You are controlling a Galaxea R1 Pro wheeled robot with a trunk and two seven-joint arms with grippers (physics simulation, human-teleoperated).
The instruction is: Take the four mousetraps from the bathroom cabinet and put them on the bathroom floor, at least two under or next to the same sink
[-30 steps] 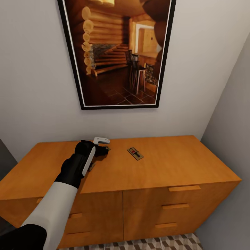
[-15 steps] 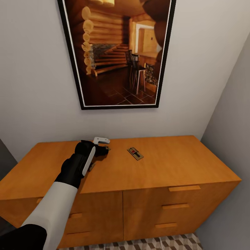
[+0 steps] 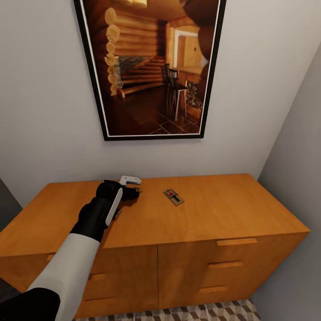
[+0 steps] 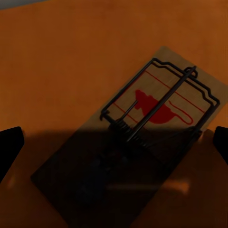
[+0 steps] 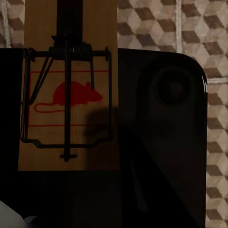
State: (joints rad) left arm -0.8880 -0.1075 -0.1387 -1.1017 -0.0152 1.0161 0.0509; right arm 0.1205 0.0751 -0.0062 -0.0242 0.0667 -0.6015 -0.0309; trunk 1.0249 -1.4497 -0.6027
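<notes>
The left gripper [image 3: 133, 191] rested at centre frame on the cabinet [image 3: 214, 214], fingers apart over one mousetrap [image 4: 142, 128]. Another mousetrap [image 3: 173, 196] lay just right. The right gripper clamped a third mousetrap [image 5: 69, 95] above the bathroom floor [image 5: 156, 23].

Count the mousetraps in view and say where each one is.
3. One mousetrap lies free on the cabinet top; one sits between the left gripper's fingers there; one at the right gripper, over the floor. Others may be hidden.

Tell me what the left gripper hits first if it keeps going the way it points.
Most likely the mousetrap lying flat on the cabinet top. In the left wrist view it sits between the open fingers of the left gripper, straight ahead. How near it is remains unclear.
</notes>
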